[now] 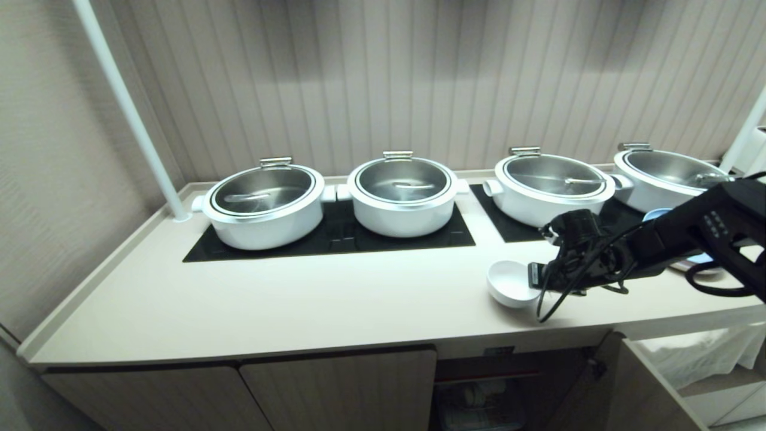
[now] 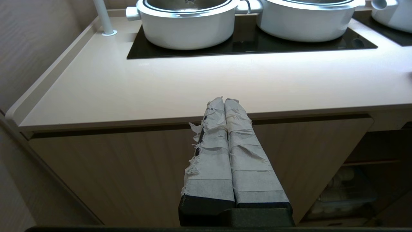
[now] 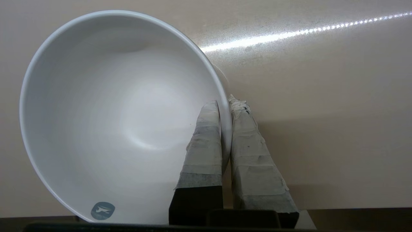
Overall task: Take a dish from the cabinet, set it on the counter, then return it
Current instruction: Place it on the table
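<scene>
Dish: the white bowl point(image 1: 508, 282) sits tilted on the counter point(image 1: 299, 299) near its front edge, right of the two left pots point(image 1: 263, 206), above the open cabinet point(image 1: 497, 389).
Right gripper point(image 1: 534, 276): jaws pinched on the bowl's rim, one finger point(image 3: 206, 141) inside the wall, the other outside.
Left gripper point(image 2: 224, 102): parked in front of the counter edge, jaws pressed together, holding nothing.
Step in hand: likely setting the bowl down, or already taking it up for the return; the frames do not say which.
Doing it well: keep the rim pinch square. If placing, level the bowl until its base is flat before letting go, since a tilted release may roll it toward the edge. If lifting, rise straight before swinging down to the cabinet.
Hidden: the bowl's base and how much of it touches the counter cannot be seen. The cabinet interior is dark, its contents hard to make out. The blue plate point(image 1: 658, 213) behind the right arm is mostly covered.
</scene>
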